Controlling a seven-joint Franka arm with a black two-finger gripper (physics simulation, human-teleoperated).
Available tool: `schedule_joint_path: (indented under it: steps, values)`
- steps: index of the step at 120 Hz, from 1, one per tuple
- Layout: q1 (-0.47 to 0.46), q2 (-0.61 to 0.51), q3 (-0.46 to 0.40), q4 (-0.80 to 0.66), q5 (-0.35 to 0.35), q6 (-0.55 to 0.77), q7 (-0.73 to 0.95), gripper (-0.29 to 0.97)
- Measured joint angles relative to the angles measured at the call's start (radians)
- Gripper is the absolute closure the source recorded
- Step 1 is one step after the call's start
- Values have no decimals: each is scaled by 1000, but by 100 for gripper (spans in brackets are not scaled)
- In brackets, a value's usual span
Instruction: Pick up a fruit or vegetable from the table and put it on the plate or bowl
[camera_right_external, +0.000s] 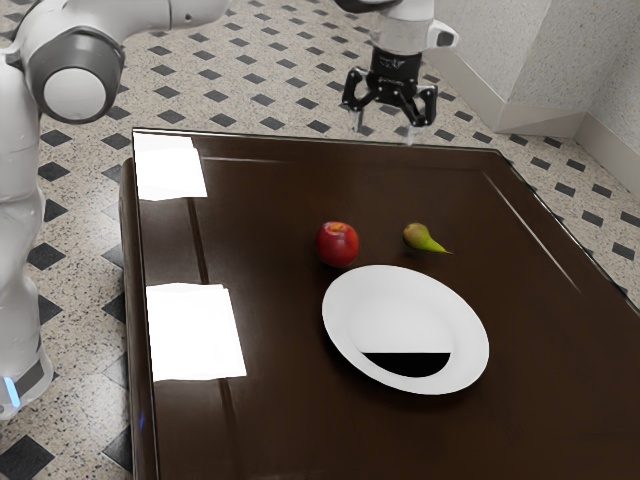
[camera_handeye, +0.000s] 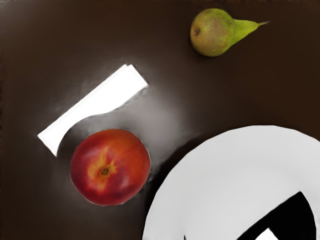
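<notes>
A red apple (camera_right_external: 338, 243) rests on the dark wooden table (camera_right_external: 250, 230), just beyond the white plate (camera_right_external: 405, 328). To the apple's right in the exterior view lies a green pear (camera_right_external: 423, 238) on its side. My gripper (camera_right_external: 385, 129) hangs open high above the table's far edge, well clear of both fruits, with nothing between its fingers. From the wrist camera the apple (camera_handeye: 110, 167) sits beside the plate (camera_handeye: 235, 185), and the pear (camera_handeye: 216, 31) lies farther off on the bare table.
Bright light patches gleam on the table (camera_right_external: 170, 168) near its left side in the exterior view. The checkered floor (camera_right_external: 250, 70) surrounds the table, and a white wall base (camera_right_external: 540, 110) runs at the upper right.
</notes>
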Motion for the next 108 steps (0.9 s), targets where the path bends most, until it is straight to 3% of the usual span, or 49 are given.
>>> schedule_joint_path:
  steps: [23,39,57,77,108]
  values:
    - [0,6,-29,13,-22,-13,-418,0]
    - [-11,23,-48,11,-81,-16,-568,0]
    - [35,121,-46,-10,-170,-18,-627,0]
    - [44,116,19,-60,-203,-17,-621,0]
    - [254,94,39,-103,-214,-15,-606,0]
